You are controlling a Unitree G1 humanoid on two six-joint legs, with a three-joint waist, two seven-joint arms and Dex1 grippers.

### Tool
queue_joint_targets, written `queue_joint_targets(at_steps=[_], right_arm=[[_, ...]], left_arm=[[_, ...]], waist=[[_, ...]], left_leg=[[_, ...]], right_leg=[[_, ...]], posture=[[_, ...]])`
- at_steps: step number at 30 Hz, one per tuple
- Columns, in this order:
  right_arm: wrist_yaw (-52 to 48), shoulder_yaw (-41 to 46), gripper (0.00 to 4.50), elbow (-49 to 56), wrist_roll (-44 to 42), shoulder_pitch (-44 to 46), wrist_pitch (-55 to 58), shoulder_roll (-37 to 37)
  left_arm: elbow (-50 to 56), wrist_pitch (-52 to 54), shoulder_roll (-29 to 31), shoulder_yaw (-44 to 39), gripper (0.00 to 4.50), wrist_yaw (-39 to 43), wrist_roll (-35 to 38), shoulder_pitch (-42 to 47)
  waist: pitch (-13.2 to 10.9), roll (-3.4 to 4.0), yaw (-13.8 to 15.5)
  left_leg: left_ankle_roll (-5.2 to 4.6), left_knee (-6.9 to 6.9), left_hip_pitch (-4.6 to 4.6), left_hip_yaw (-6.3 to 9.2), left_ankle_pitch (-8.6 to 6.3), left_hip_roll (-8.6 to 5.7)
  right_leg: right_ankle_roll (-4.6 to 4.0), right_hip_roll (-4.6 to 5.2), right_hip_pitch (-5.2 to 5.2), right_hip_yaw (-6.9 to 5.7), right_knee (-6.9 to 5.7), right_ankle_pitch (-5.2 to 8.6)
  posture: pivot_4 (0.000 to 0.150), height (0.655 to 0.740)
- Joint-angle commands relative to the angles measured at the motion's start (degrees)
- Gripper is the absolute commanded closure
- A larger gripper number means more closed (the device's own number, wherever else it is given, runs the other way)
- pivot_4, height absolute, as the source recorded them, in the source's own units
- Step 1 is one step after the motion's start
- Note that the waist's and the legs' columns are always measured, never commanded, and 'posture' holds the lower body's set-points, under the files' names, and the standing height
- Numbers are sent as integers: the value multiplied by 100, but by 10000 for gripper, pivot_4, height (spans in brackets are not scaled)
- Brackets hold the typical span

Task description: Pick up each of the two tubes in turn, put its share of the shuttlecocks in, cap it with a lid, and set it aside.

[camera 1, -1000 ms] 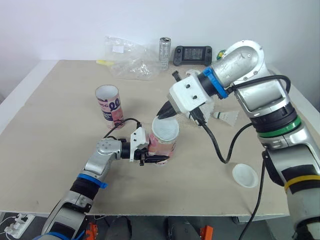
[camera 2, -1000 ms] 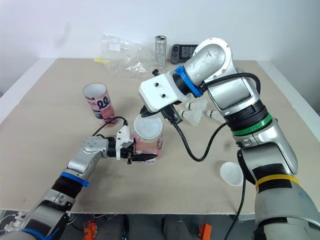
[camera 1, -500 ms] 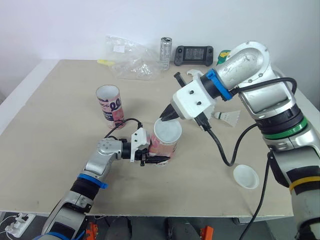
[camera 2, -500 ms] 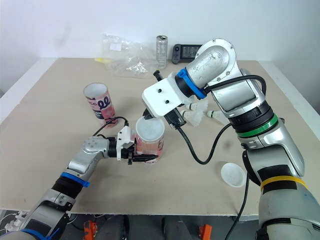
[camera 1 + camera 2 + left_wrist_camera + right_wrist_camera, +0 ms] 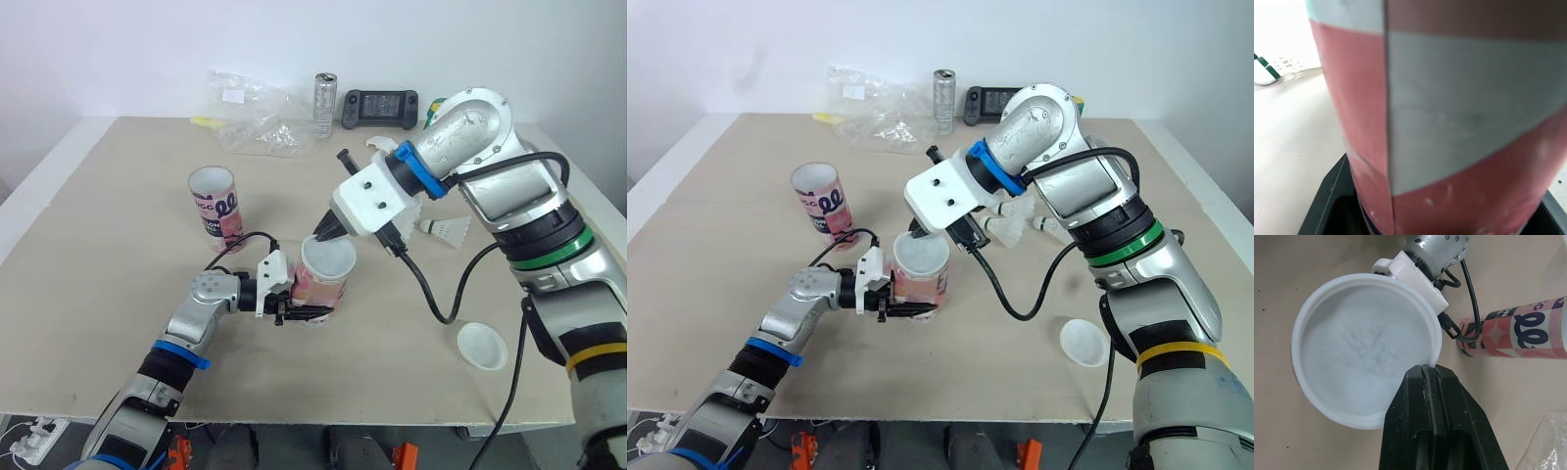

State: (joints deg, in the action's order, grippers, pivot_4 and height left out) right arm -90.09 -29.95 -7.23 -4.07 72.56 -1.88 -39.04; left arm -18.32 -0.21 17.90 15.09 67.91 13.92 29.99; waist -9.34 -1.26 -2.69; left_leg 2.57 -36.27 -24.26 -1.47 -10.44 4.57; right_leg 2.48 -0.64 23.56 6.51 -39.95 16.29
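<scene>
Pink and grey card forms the tube (image 5: 315,286), which stands upright near the middle of the surface (image 5: 118,294). My left pincer (image 5: 304,311) grips it low on the body. In the left wrist view the tube wall sits between the two black jaws.

My right pincer (image 5: 321,233) is closed narrow on the rim of the white lid (image 5: 328,257). The lid lies flat over the tube's mouth.

Key relation: the lid is directly above the tube, with its face square to the tube's vertical long axis.

Judgement: capping is the step in hand. The coming move calls for a straight press down along that axis. The lid appears to rest on the mouth, but I cannot tell whether it is seated.

The second tube (image 5: 214,206) stands upright, well apart at my left. A spare lid (image 5: 481,344) lies at my right.
</scene>
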Motion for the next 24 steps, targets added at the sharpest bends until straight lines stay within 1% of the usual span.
queue_joint_targets(at_steps=[1, 13, 20, 24], right_arm=[[-240, 23, 44686, 111, 73, -28, -121, -142], [-33, 367, 44686, 731, 429, -261, -432, -290], [-32, 585, 44686, 915, 313, -259, -299, -324], [-115, 561, 44686, 945, 282, -286, -237, -355]], left_arm=[[-216, 171, 186, 33, 20436, -72, -225, -211], [-181, 203, 218, 31, 20436, -52, -213, -237], [-214, 190, 218, 51, 20436, -33, -228, -225], [-231, 187, 209, 54, 20436, -34, -230, -211]], waist=[[0, 0, 0], [0, 0, 4], [0, 0, 3], [0, 0, 3]], left_leg=[[0, 1, 0, 0, 0, 0], [2, 11, 0, 1, -6, 0], [2, 11, 0, 1, -6, 0], [2, 11, 1, 1, -6, 0]], right_leg=[[0, 0, 0, 0, 0, 1], [17, 0, 2, -3, 0, 4], [16, 0, 2, -3, 0, 4], [13, 0, 1, -3, 0, 6]], posture=[[1500, 7236], [1500, 7236], [1500, 7236], [1500, 7236]])
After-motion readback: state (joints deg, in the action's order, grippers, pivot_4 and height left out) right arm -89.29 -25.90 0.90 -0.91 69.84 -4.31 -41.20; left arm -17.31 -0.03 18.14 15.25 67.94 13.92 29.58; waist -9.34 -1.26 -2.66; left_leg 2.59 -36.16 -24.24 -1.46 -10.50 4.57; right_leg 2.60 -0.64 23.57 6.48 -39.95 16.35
